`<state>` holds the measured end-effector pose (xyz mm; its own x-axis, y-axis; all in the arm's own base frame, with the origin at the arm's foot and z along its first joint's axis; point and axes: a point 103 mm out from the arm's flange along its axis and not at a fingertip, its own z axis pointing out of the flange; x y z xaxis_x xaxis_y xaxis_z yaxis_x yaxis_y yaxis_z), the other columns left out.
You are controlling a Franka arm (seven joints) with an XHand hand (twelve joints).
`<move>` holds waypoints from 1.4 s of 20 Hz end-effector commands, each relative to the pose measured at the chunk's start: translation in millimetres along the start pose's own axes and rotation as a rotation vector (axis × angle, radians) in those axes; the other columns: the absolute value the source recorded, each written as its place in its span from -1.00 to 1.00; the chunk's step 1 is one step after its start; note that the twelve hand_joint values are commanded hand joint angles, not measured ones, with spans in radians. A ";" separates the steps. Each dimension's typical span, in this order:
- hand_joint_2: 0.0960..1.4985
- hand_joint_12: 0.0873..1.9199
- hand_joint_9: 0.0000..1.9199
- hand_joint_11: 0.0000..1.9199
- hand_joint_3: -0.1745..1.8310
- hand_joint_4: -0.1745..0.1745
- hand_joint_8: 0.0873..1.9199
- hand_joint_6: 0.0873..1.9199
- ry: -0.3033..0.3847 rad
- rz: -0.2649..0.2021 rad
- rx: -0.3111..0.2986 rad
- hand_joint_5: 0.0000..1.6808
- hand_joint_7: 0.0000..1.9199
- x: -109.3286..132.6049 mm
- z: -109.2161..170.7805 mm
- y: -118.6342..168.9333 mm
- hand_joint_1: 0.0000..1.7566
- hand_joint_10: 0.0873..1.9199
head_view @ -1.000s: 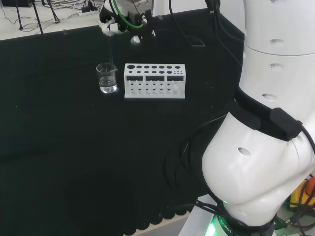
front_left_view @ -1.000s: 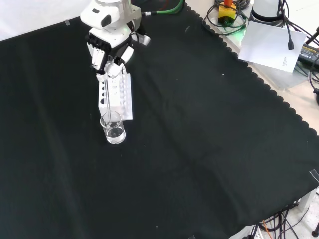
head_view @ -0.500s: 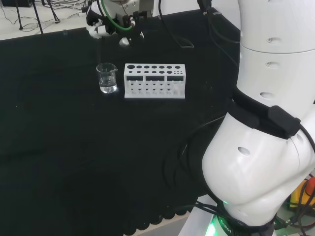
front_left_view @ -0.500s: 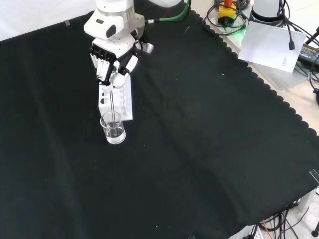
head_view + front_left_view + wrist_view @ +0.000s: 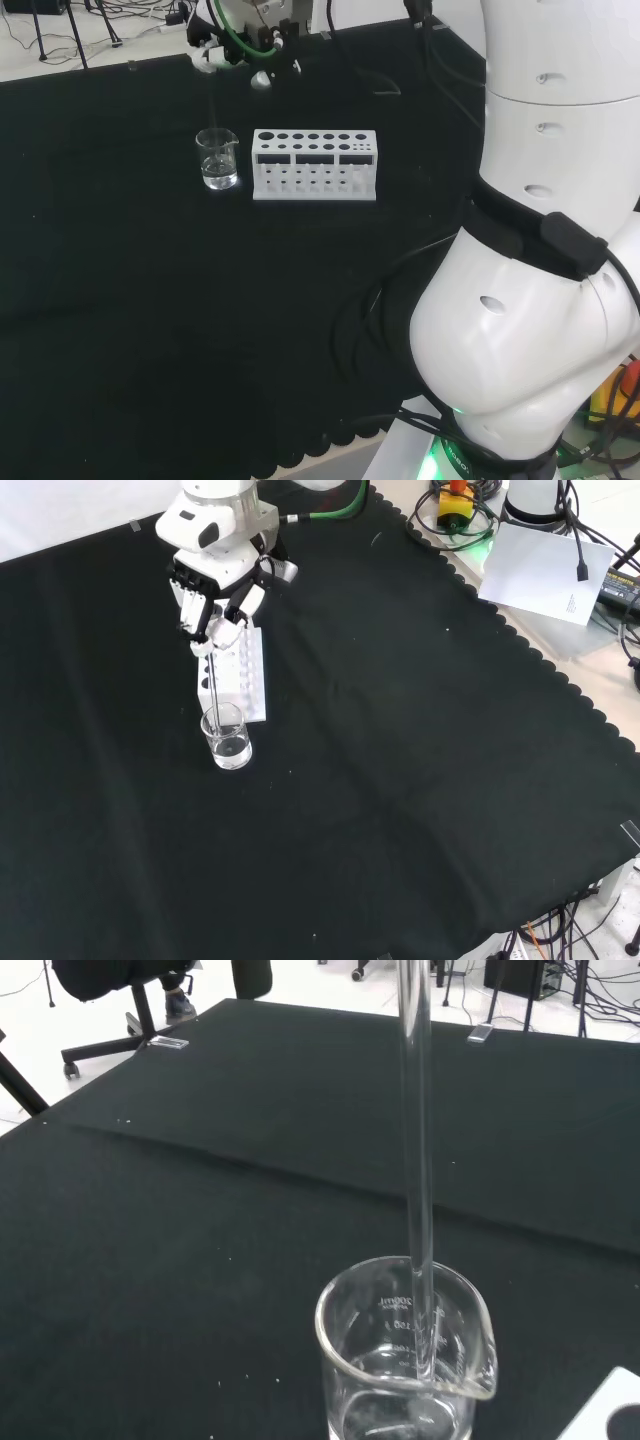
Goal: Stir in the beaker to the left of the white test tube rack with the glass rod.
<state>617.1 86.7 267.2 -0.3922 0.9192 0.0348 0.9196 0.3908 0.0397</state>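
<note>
Since the earlier pictures, the hand [image 5: 215, 585] had swung back toward the left in the front view, and the glass rod [image 5: 213, 680] had swung with it inside the beaker [image 5: 228, 738]. That looked like one turn of the stirring.

The big white arm [image 5: 540, 250] reached out over the black cloth surface [image 5: 400, 780]. It carried the hand high above the ware so the long rod could hang down without the hand bumping anything.

The white test tube rack [image 5: 315, 164] stood on the cloth with its holes facing up. In the head view the beaker [image 5: 217, 159] stood just beside its left end, close but not touching. In the front view the beaker was nearer the camera than the rack [image 5: 233, 675].

The hand [image 5: 240, 40] was above the beaker, with its fingers [image 5: 200, 610] curled down and pinching the top of the rod. It held the rod at the very top, I think, so the bottom end could move round freely in the beaker.

The beaker was clear, and a little clear liquid lay at the bottom. In the wrist view the rod [image 5: 418, 1160] came almost straight down, went through the open mouth of the beaker [image 5: 405, 1360] and ended low inside it, near the wall on the far side. The pouring lip pointed to one side. I think the stirring was well under way and the rod should stay clear of the glass wall.
</note>
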 end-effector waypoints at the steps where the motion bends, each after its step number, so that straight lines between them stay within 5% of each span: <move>1: 0.54 -0.22 0.68 0.71 -1.00 -1.00 0.25 -0.38 0.001 0.012 0.010 0.23 0.10 4.0 -1.0 -17.0 0.47 0.02; 9: 0.54 -0.21 0.68 0.71 -1.00 -1.00 0.25 -0.38 0.012 -0.029 0.014 0.23 0.10 34.8 7.1 -1.4 0.47 0.02; 22: 0.54 -0.21 0.68 0.71 -1.00 -1.00 0.25 -0.38 0.019 0.054 0.008 0.23 0.09 -7.8 3.8 0.9 0.47 0.02; 28: 0.54 -0.21 0.68 0.71 -1.00 -1.00 0.25 -0.38 0.018 0.032 0.016 0.23 0.10 4.8 -1.1 -16.5 0.47 0.02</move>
<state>613.6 84.5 263.2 -0.3555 0.9327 0.0603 0.9347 0.3546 0.0250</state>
